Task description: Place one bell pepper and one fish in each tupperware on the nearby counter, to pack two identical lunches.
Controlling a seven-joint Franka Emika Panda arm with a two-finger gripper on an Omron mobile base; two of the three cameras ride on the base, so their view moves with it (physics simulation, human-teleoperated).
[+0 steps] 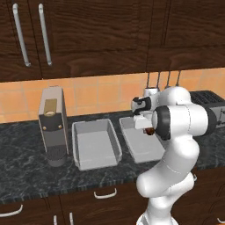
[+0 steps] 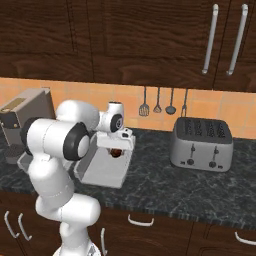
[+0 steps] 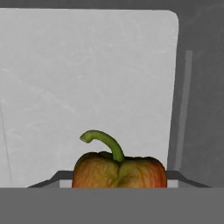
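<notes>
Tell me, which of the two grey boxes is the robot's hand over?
The tupperware nearer the toaster. The gripper hangs over it holding a bell pepper; the other tupperware sits beside the coffee machine.

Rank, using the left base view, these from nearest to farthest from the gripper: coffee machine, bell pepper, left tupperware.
1. Bell pepper: at the gripper, above the right tupperware.
2. Left tupperware: beside that tray, to the left.
3. Coffee machine: farthest left on the counter.
</notes>
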